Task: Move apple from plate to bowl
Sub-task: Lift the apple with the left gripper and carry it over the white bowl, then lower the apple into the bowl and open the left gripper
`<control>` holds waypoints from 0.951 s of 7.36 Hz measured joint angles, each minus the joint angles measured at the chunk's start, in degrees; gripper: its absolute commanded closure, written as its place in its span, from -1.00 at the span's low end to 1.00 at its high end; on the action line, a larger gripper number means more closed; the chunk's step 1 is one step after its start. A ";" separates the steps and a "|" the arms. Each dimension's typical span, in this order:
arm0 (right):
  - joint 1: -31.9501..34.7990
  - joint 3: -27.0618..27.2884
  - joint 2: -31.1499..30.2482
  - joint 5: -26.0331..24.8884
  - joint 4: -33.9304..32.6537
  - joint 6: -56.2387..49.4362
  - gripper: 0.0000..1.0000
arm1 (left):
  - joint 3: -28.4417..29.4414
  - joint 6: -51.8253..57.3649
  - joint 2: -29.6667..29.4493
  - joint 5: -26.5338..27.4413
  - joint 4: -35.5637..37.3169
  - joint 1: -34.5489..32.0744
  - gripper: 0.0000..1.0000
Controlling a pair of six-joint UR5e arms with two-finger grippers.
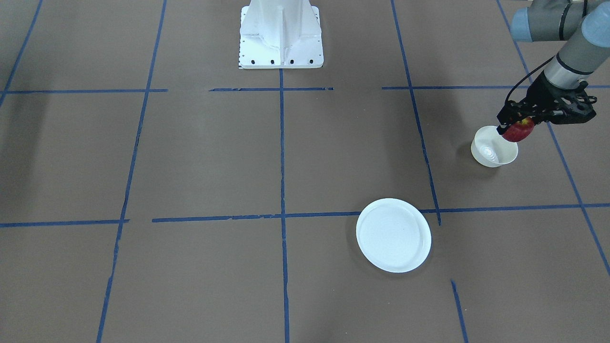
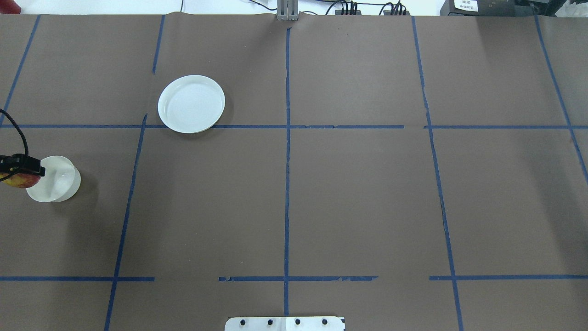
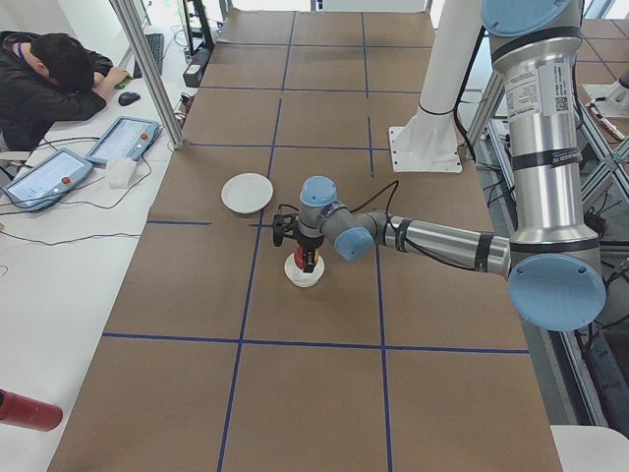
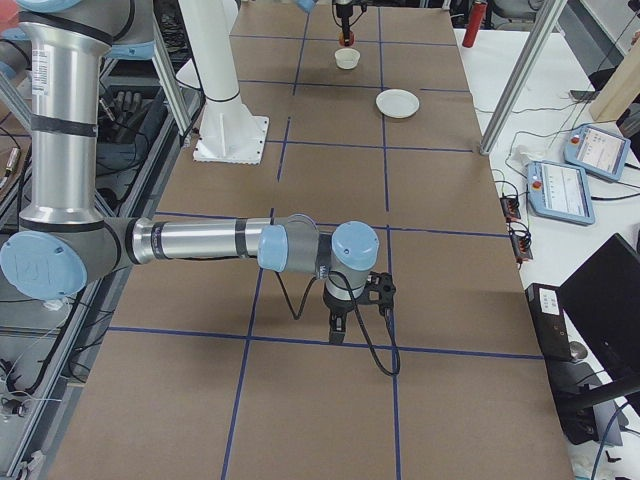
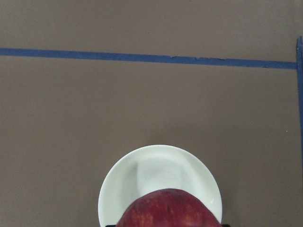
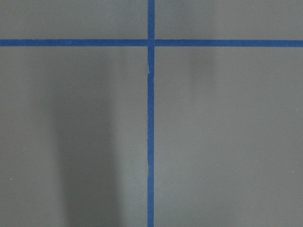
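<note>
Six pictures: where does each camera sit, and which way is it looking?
Front-facing: across the table, facing the robot's base, steeply down; left gripper at right.
Overhead: behind the robot, looking forward and down; base edge at bottom, left gripper at left.
Exterior left: table's left end, looking along it; left arm near.
Exterior right: opposite end; right arm near.
Left wrist: down on the held apple and bowl.
Right wrist: down on blue tape; no robot parts.
Shared: front-facing and overhead show the plate from opposite sides.

Bright, even overhead light lays soft, diffuse shadows across the brown table [image 1: 200,157]; wrist views are slightly soft.
</note>
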 measured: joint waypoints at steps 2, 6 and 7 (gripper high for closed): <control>0.00 0.00 0.00 0.00 0.00 -0.02 -1.00 | 3.32 -0.57 -2.26 0.11 -0.71 0.59 1.00; 0.00 0.00 0.00 0.00 -0.03 -0.05 -1.00 | 5.39 -0.73 -3.18 0.01 -0.92 2.82 0.95; 0.00 0.00 0.00 0.00 -0.02 -0.03 -1.00 | 5.48 -0.75 -3.22 -0.01 -0.92 3.08 -0.03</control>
